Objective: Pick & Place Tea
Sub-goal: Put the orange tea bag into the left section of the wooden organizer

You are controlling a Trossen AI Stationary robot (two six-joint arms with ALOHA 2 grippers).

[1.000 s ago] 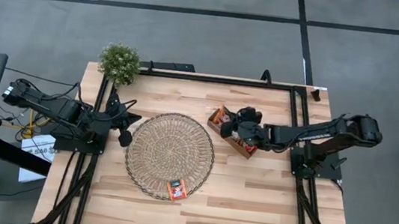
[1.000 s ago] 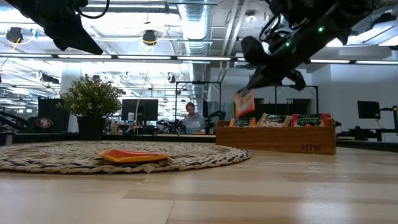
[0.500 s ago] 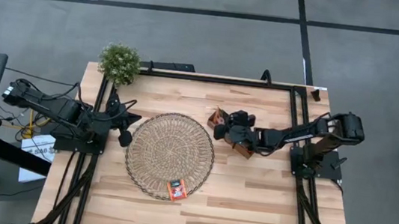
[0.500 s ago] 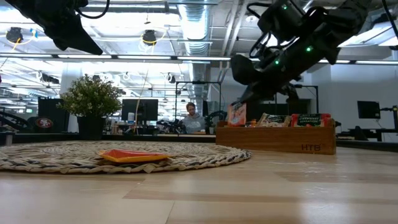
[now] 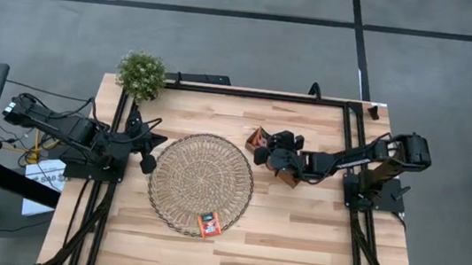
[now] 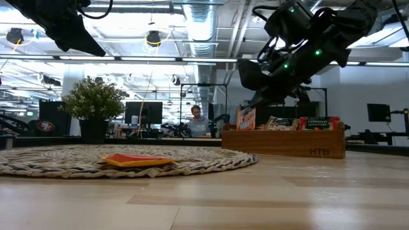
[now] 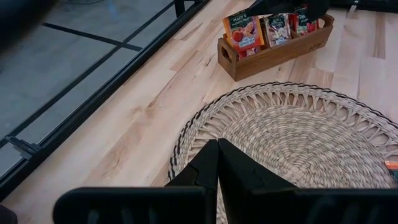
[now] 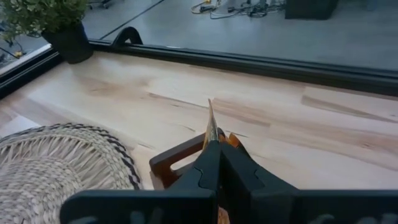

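My right gripper (image 6: 254, 102) is shut on a red-orange tea sachet (image 6: 246, 119) over the left end of the brown wooden tray (image 6: 287, 142). The left wrist view shows that sachet (image 7: 244, 31) standing upright at the tray's end (image 7: 249, 59), and more sachets (image 7: 277, 28) stand in the tray. Another red-orange sachet (image 5: 209, 224) lies flat on the near part of the round wicker mat (image 5: 201, 182). My left gripper (image 7: 217, 163) is shut, holds nothing and hovers at the mat's left edge (image 5: 149, 160). My right gripper pinches the red-orange sachet between its two fingers at its upper part (image 8: 211, 121). The fingers come from above, slanting in from the table's right. The sachet hangs upright, and its lower edge (image 6: 245, 128) is hidden behind the tray's wall.
A potted plant (image 5: 141, 74) stands at the table's far left corner. Black frame rails (image 5: 258, 93) run along the far edge and both sides. Bare wood (image 5: 322, 240) lies near and right of the mat. A person (image 6: 197, 121) sits in the room beyond.
My right gripper has moved toward the table's left and down, staying shut on the sachet. The sachet, held clear above the tray a second ago, now hangs lower with its bottom edge behind the wall at the tray's left end.
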